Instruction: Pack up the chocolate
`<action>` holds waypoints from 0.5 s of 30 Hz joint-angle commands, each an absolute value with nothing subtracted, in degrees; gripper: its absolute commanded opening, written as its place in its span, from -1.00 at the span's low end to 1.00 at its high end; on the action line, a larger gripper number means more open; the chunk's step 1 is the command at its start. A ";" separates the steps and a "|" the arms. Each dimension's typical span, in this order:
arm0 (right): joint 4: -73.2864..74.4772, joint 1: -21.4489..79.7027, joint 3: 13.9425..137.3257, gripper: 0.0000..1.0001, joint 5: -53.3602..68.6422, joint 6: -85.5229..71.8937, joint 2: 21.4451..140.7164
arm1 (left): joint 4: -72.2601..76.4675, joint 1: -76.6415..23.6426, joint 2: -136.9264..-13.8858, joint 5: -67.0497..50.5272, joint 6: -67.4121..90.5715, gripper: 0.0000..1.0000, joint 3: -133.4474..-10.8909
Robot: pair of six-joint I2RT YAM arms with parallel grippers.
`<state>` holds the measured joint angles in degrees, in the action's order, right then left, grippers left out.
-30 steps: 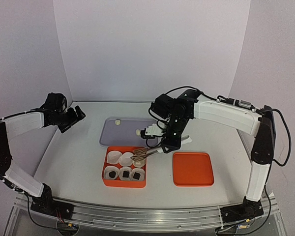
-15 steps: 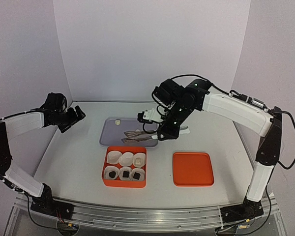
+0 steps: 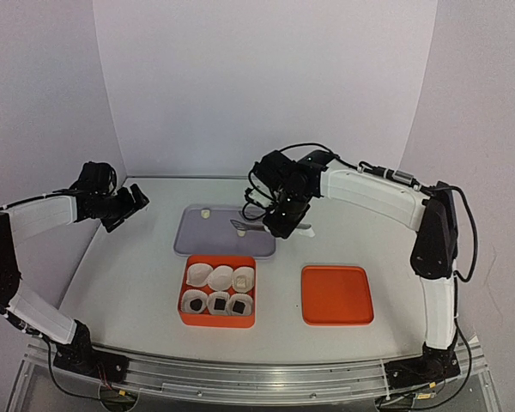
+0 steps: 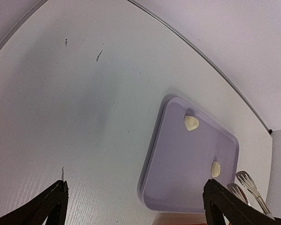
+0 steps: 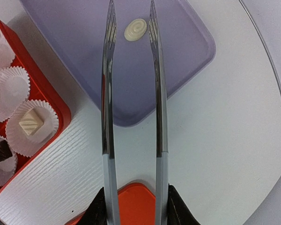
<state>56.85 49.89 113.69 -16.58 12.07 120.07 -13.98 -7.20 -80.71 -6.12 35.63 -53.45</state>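
My right gripper (image 3: 279,215) (image 5: 136,208) is shut on metal tongs (image 3: 245,225) (image 5: 107,93). The tong tips hang open over a purple tray (image 3: 197,236) (image 5: 178,61), either side of a cream-white chocolate (image 5: 135,29). A second cream chocolate (image 3: 204,212) (image 4: 191,123) lies at the tray's far left. An orange box (image 3: 184,275) (image 5: 51,108) holds six paper cups. Three dark chocolates fill its front row (image 3: 217,302), and one cream chocolate (image 3: 243,278) (image 5: 32,123) sits in the back right cup. My left gripper (image 3: 129,204) (image 4: 138,206) is open and empty at the far left.
An orange lid (image 3: 336,294) (image 5: 133,206) lies flat to the right of the box. Flat white walls close off the back and sides of the table (image 3: 137,275).
My right arm has carried the tongs from over the box's back right cup, away to the purple tray. A cream chocolate now sits in that cup. The left arm has not moved.
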 commanded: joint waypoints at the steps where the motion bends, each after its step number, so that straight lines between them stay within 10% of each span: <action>1: 55.77 49.16 115.81 -0.34 -16.38 4.97 120.29 | -13.10 -7.36 -78.59 -5.20 36.20 0.99 -53.26; 15: 55.50 48.73 117.64 -0.30 -11.08 -3.03 125.19 | -12.81 -7.38 -79.72 -5.30 36.54 0.99 -52.97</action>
